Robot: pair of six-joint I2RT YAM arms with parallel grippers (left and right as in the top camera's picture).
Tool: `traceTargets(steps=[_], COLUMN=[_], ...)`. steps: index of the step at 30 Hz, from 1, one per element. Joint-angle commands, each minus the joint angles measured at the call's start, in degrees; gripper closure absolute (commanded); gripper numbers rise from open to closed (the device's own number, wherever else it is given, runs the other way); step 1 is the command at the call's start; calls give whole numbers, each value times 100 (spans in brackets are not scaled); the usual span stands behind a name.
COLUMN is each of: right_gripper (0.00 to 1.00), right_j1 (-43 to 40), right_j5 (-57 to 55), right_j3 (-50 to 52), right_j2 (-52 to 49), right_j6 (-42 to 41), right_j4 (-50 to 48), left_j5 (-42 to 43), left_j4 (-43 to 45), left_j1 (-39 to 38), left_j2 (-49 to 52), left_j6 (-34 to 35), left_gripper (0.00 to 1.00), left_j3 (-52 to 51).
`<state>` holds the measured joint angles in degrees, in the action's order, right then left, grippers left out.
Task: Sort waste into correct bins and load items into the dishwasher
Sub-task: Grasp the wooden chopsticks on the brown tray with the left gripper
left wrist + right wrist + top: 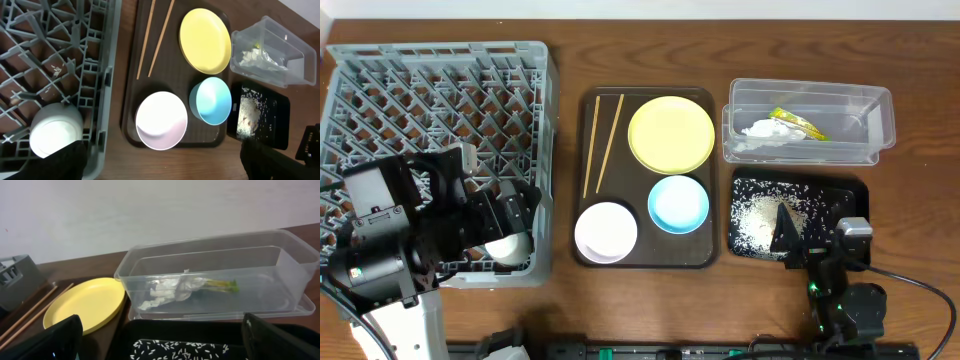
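Observation:
The grey dish rack [440, 90] stands at the left, and the small white cup [510, 246] sits in its near right corner, also in the left wrist view [55, 131]. My left gripper [518, 212] is open and empty above that corner [160, 167]. The yellow plate [671, 134], pale blue bowl [678, 203], white bowl [606, 231] and two chopsticks [602, 142] lie on the brown tray [645, 262]. The clear tub [880, 120] holds the tissue [760, 129] and wrapper [800, 122]. My right gripper [787, 232] is open over the black tray [850, 195] with rice [755, 222].
The right wrist view shows the clear tub [295, 255] right behind the black tray [200, 330], with the yellow plate [90, 302] to the left. A cable [920, 285] runs from the right arm's base along the front right.

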<state>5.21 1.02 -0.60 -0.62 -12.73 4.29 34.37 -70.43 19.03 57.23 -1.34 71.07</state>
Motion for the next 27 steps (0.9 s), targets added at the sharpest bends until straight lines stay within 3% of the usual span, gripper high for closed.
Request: traceTargets(steps=[1,12,15,18,22,25,27], right_gripper=[1,1,1,1,1,1,1], right_j1=[-26,-26,-26,-28,-26,-26,-26], right_j5=[-76,-76,-76,-76,-76,-76,-76], right_j3=[28,28,28,28,28,28,28], right_j2=[28,24,24,24,24,24,24], right_j6=[81,81,81,81,81,81,81], right_j4=[-7,-7,-4,-4,-4,-4,-7], left_j5=[55,66,625,1021,50,-817,-1351], left_j4=[0,2,184,758,870,1012,1132], left_j1=[15,15,13,-144,-874,-1759,-2321], left_j2=[4,4,4,120,566,1095,1434], left_j6=[-57,-42,501,507,511,686,824], left_gripper=[2,2,2,2,1,12,13], left_j3=[63,63,63,63,63,63,63])
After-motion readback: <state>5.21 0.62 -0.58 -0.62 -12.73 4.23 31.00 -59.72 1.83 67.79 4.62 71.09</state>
